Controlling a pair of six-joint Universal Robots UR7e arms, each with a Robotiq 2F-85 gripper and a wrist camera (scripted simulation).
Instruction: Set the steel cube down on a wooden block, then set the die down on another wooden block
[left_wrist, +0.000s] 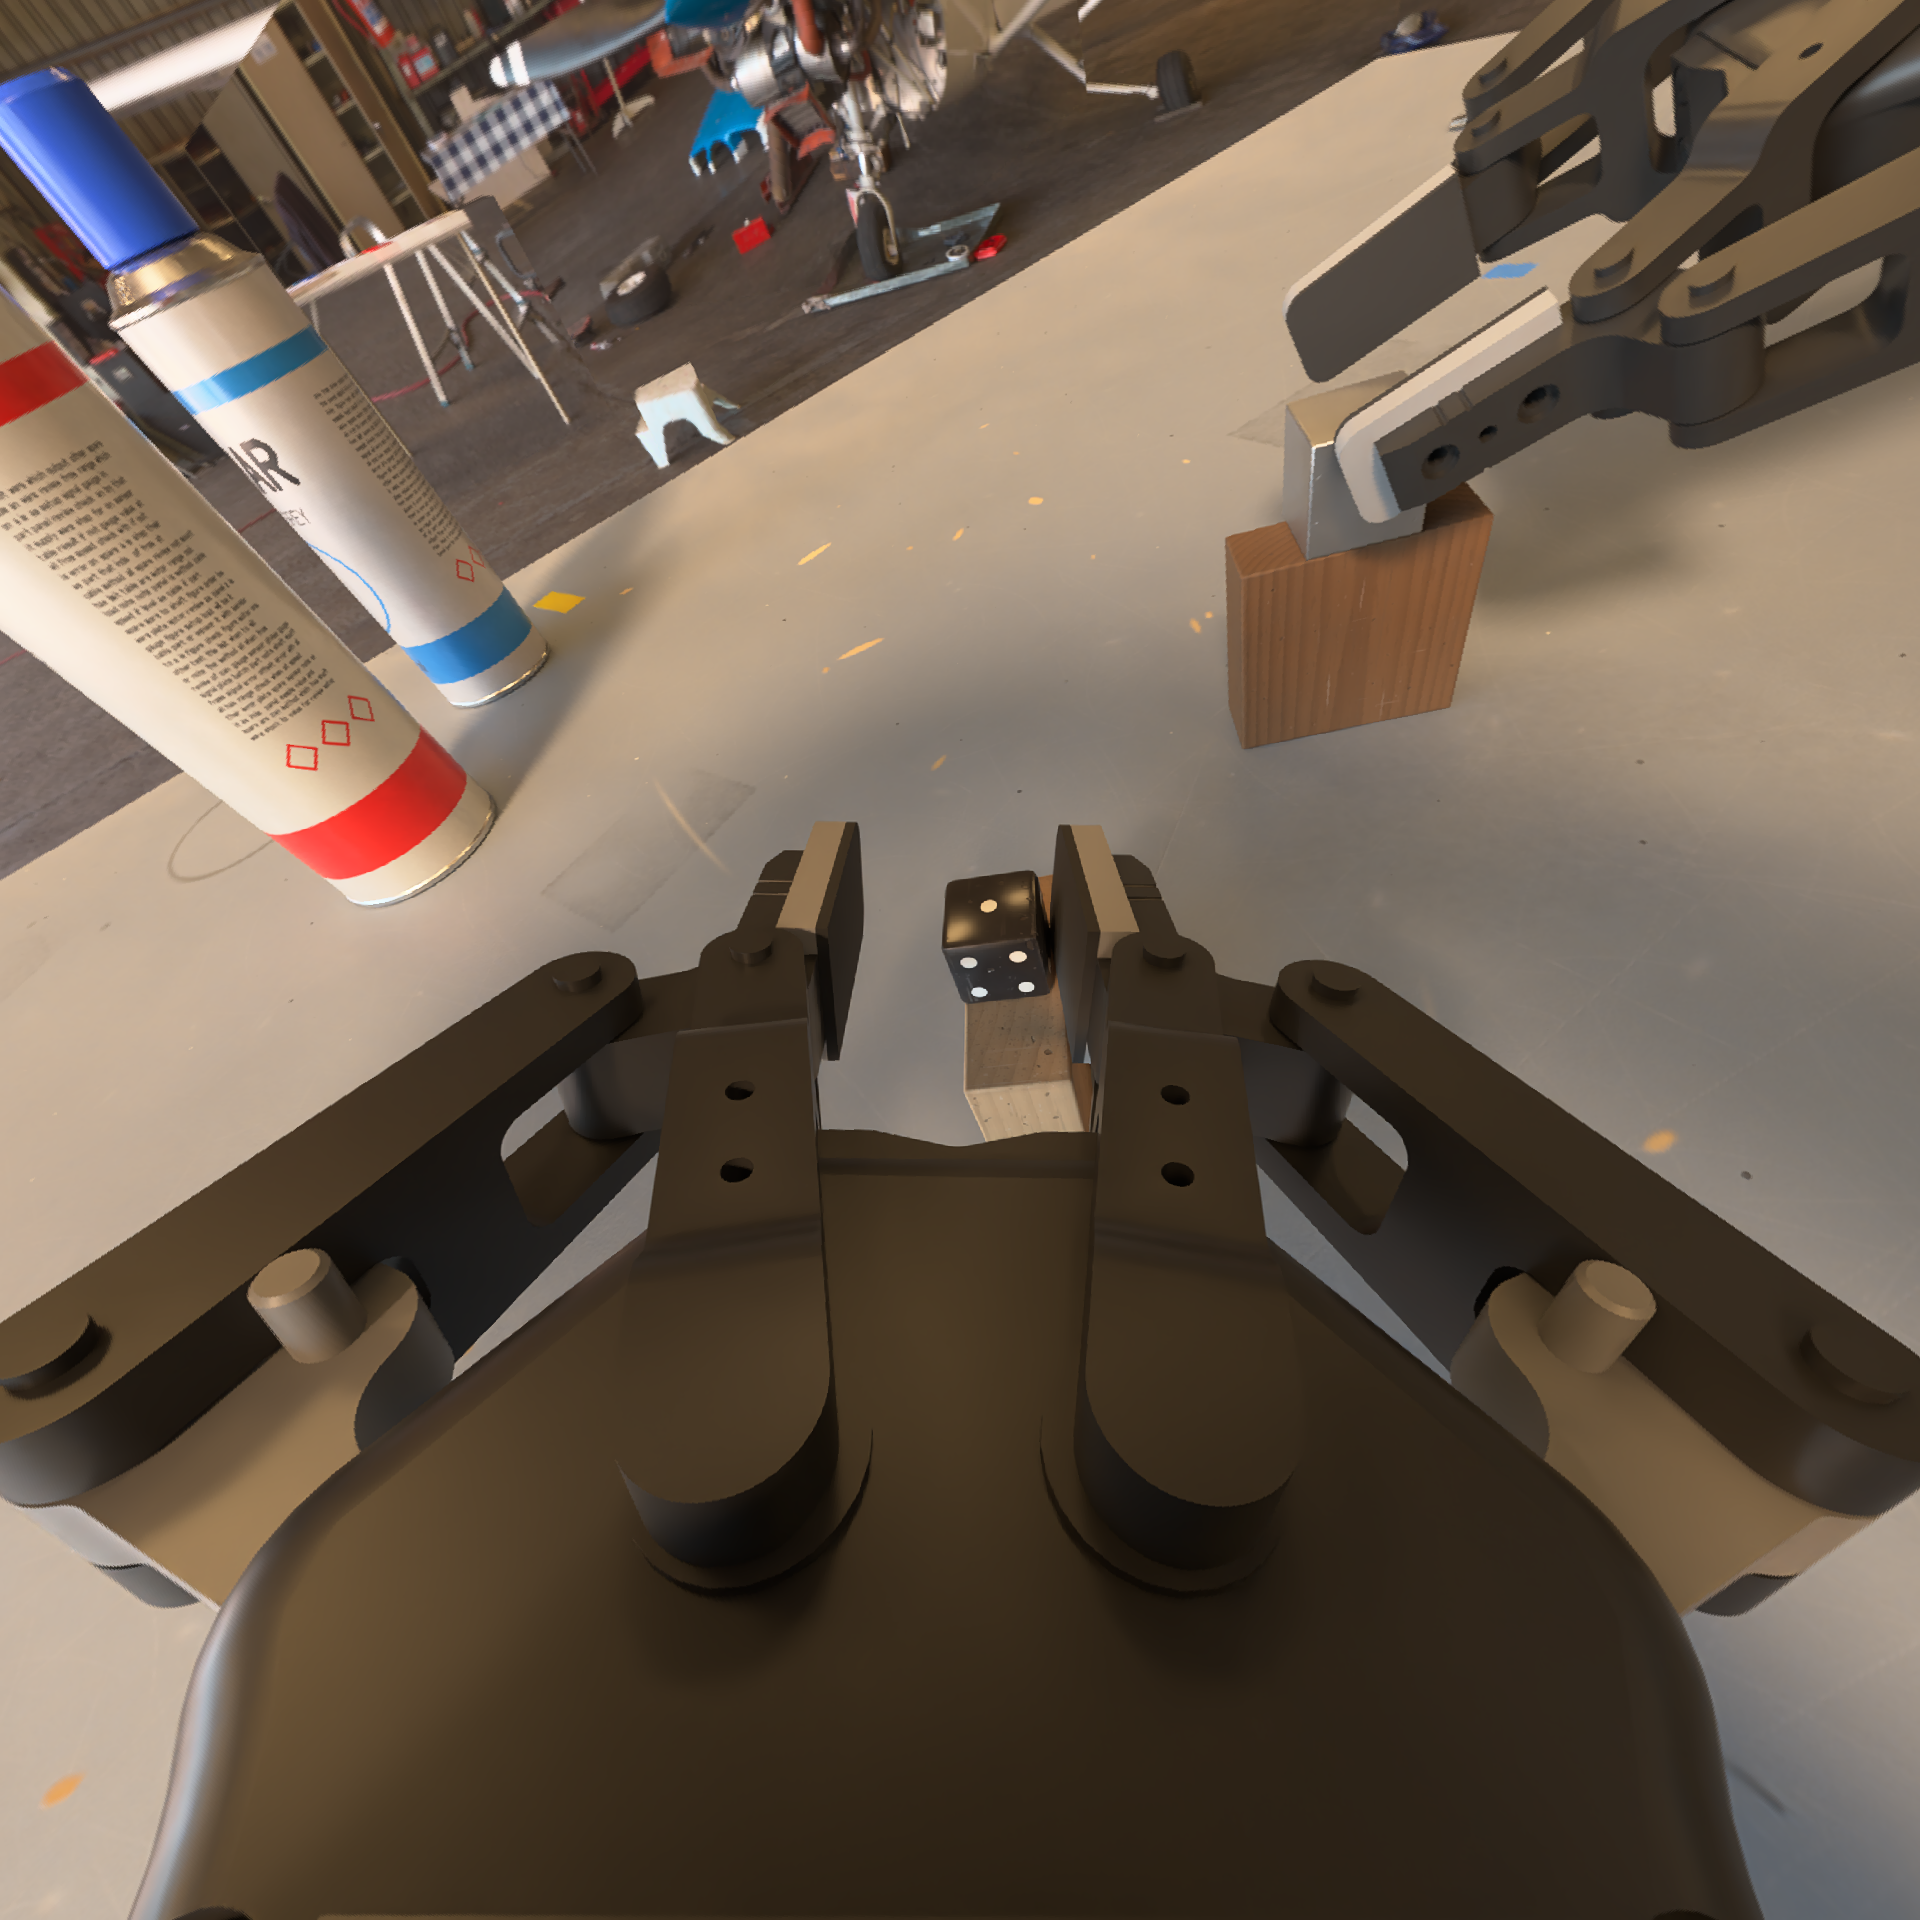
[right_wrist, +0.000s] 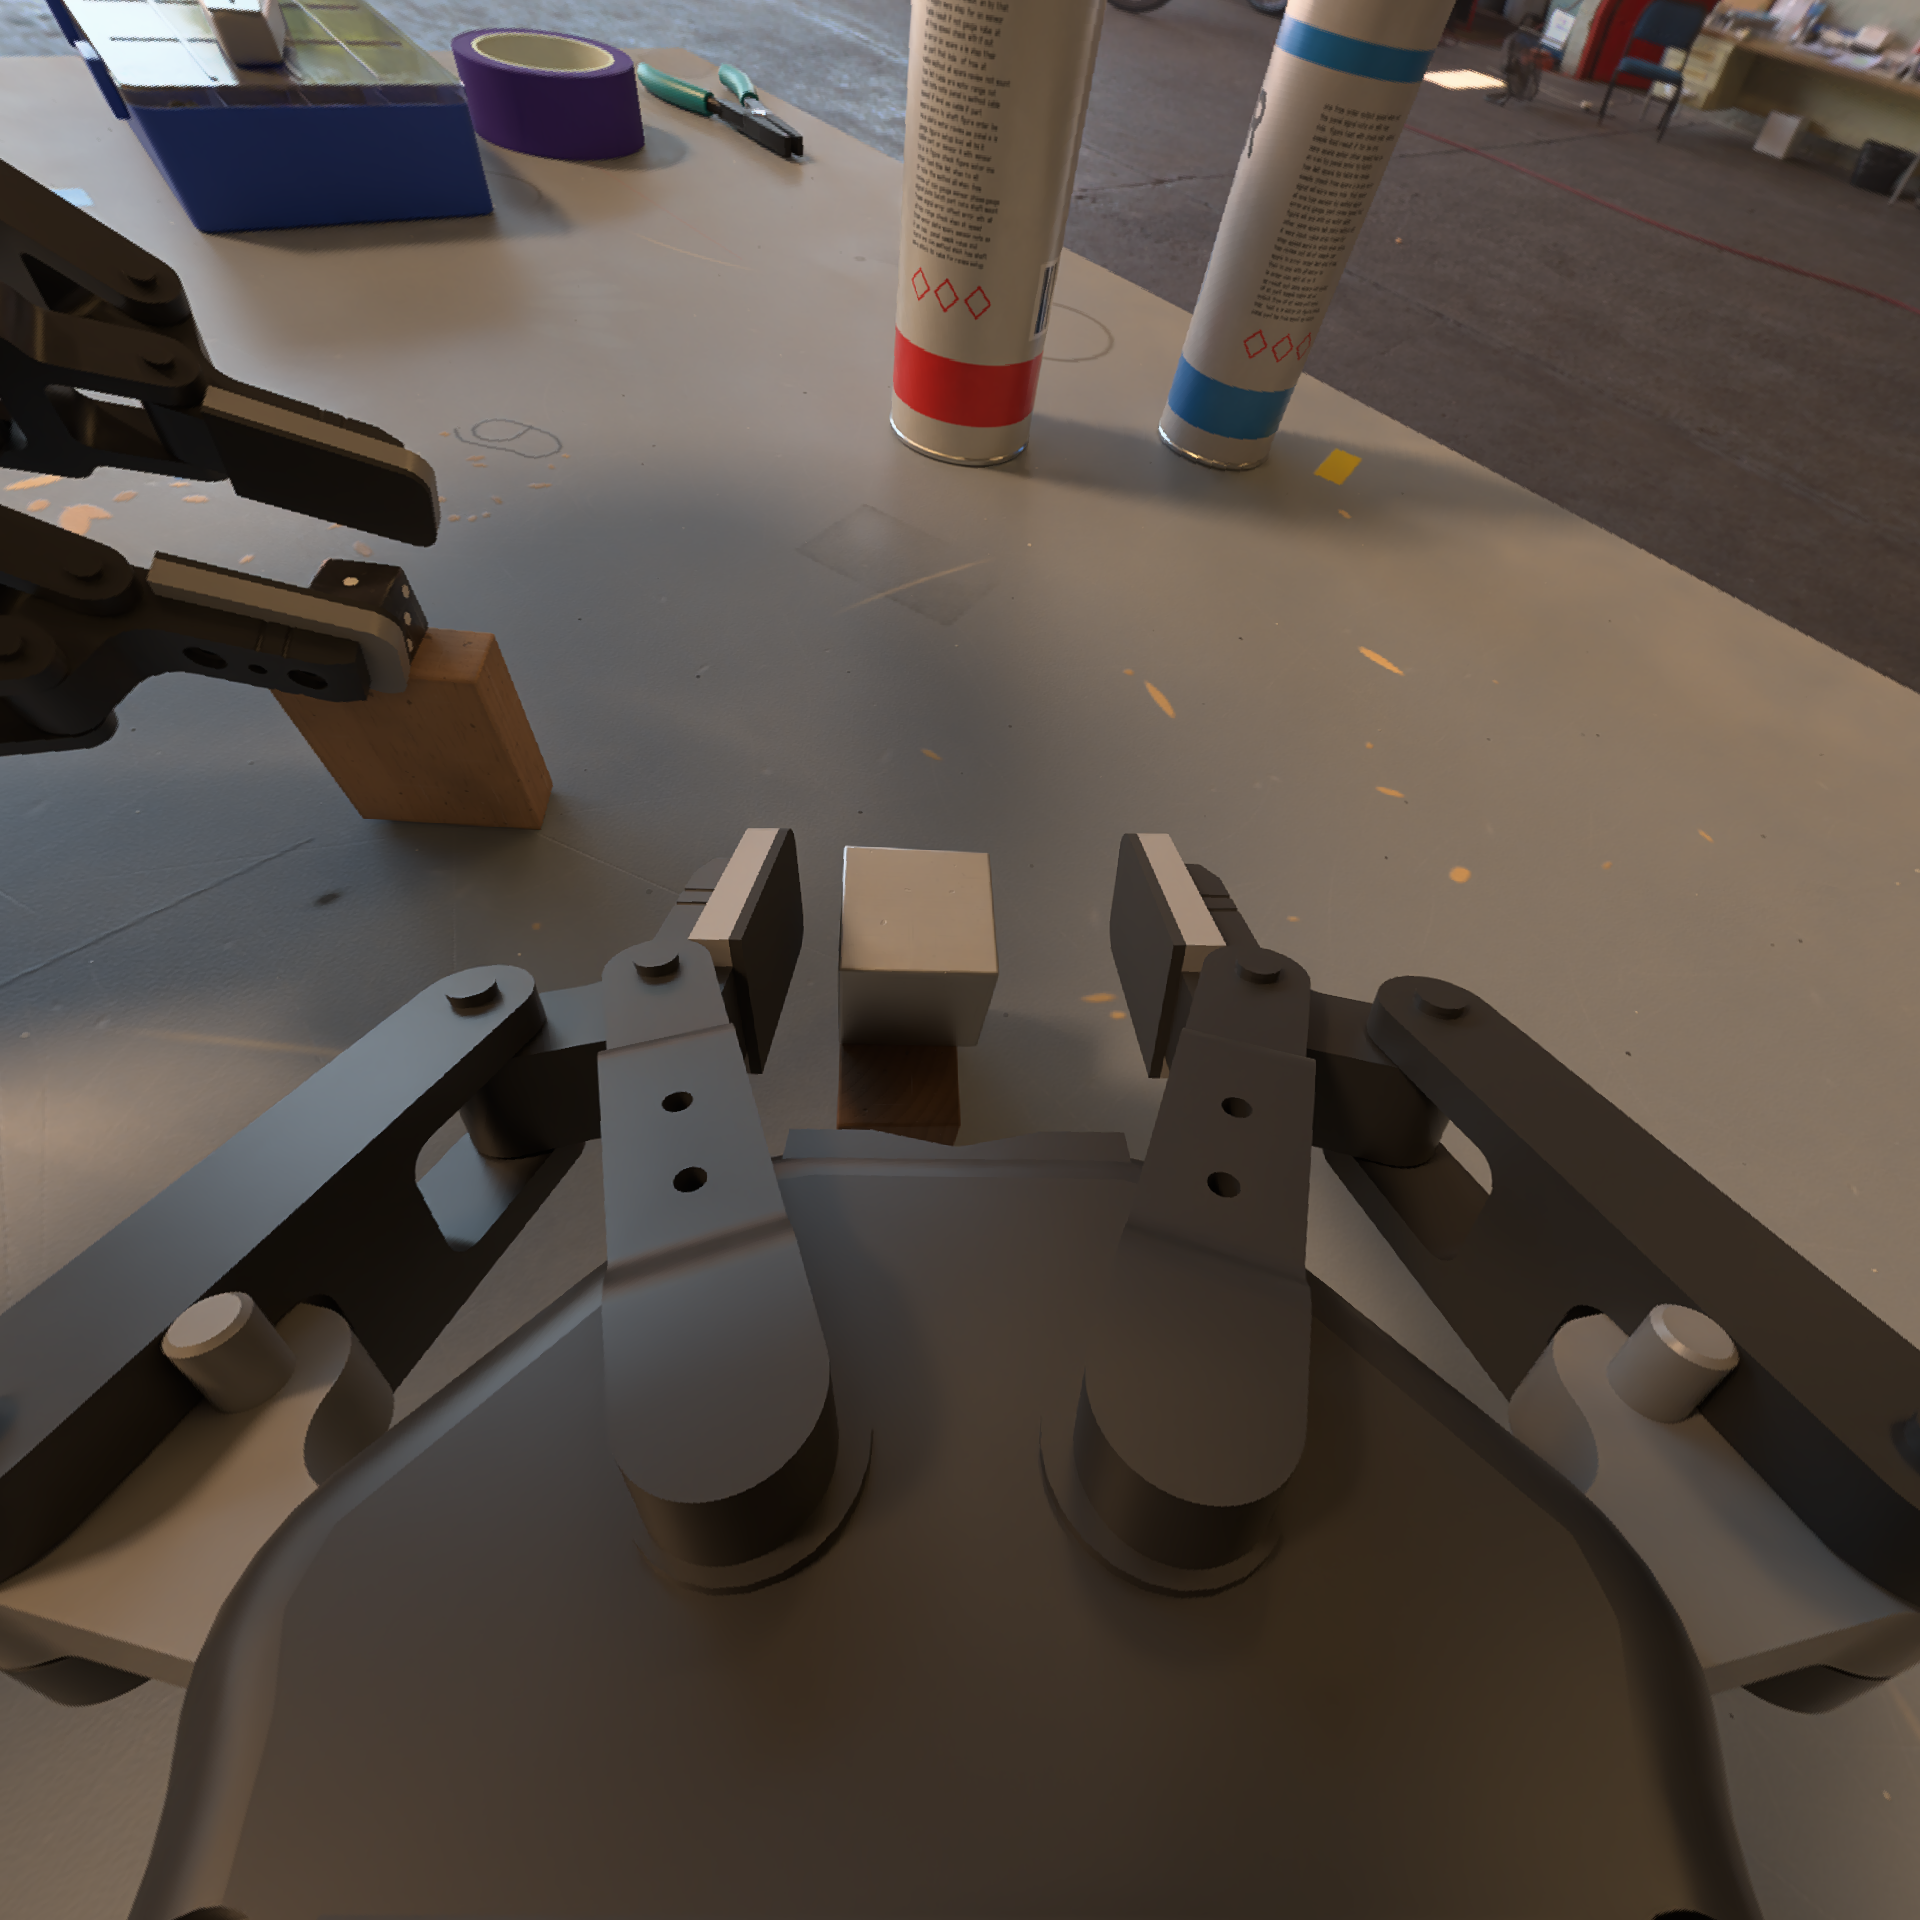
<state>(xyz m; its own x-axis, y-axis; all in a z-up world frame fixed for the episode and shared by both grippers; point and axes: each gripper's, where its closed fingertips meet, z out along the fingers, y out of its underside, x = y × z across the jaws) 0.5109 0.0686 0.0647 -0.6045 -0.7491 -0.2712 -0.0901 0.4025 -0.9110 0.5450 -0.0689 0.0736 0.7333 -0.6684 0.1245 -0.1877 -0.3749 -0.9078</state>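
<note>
My left gripper is spread open around the die, which sits on top of a pale wooden block; the black die lies off-centre between the pads, right up against the right-hand pad, with a clear gap to the other one, and I can't tell whether that pad actually touches it. My right gripper is likewise open, its pads standing apart on either side of the steel cube, which rests on a dark wooden block with a gap on both sides, the wider one on the right. From the left wrist view that darker block stands upright on the grey table well off to the right, the cube on its top. Farther out, two tall spray cans stand near each other at the table edge, one red-banded and one blue-banded. At the far end of the table I see a blue box, a purple tape roll and green-handled pliers
</note>
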